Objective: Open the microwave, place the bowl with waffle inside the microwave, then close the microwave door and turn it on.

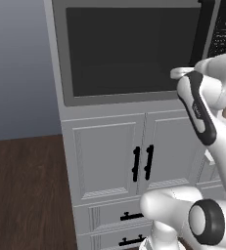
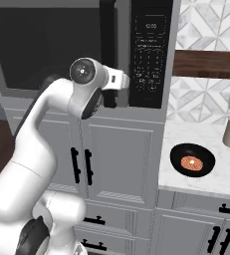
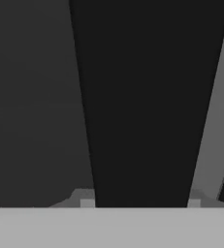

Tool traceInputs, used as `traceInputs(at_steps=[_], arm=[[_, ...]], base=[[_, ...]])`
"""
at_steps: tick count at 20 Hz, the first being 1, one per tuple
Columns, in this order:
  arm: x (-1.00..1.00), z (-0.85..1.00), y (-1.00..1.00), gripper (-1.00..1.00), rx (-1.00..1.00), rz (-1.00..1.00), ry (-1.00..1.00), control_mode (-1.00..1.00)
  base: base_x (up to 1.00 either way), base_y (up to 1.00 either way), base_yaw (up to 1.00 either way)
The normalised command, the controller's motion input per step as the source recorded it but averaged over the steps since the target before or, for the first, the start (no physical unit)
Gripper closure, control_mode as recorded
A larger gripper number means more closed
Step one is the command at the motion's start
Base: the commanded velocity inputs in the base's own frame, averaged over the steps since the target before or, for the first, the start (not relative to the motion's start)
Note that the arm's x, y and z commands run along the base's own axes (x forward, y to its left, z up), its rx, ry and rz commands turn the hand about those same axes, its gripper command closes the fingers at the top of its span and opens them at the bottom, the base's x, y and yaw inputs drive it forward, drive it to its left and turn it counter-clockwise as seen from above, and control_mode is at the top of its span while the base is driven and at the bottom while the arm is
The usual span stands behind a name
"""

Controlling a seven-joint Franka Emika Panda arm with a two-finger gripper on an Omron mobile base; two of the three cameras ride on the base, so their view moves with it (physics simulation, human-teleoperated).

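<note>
Facing the grey microwave (image 2: 86, 55), I see its dark-windowed microwave door (image 1: 129, 49) shut, the black bar handle (image 3: 142, 101) running between my fingertips (image 3: 87, 202). My gripper (image 3: 140, 203) straddles it, jaws apart; whether they touch it, I cannot tell. My arm reaches forward at door height. On the marble counter (image 2: 206, 184), the black bowl (image 2: 176, 160) holds the waffle (image 2: 190, 163).

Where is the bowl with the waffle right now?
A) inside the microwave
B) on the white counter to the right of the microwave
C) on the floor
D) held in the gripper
B: the bowl with the waffle in it sits on the counter, right of the microwave.
</note>
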Motion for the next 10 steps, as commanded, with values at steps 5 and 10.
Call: traceInputs(at_steps=[5,10], arm=[[-0.7,0.44,0.42,1.0,0.0,0.15,-0.02,-1.0],[-0.98,0.48,0.39,1.0,0.0,0.22,0.0,-1.0]], base=[[0.0,0.0,0.0],[0.0,0.0,0.0]])
